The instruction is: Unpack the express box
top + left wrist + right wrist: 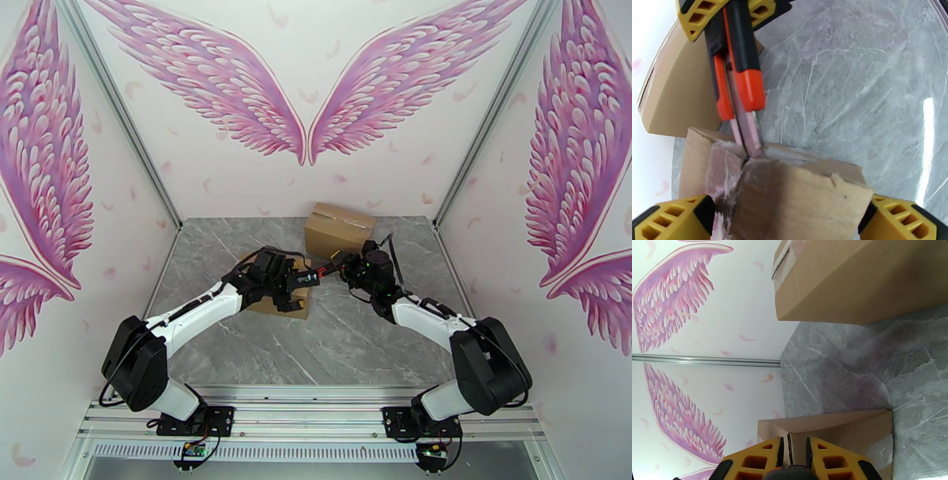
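Straddling box (798, 197), cutter (740, 79) at seam

no readable text, labels or numbers, plain cardboard boxes, clear tape

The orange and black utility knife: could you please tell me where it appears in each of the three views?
Top external: the orange and black utility knife is held centre, between the two arms.
Left wrist: upper left, its blade tip down at the taped seam.
Right wrist: I cannot make it out.
Shared landmark: the small brown cardboard box under it.
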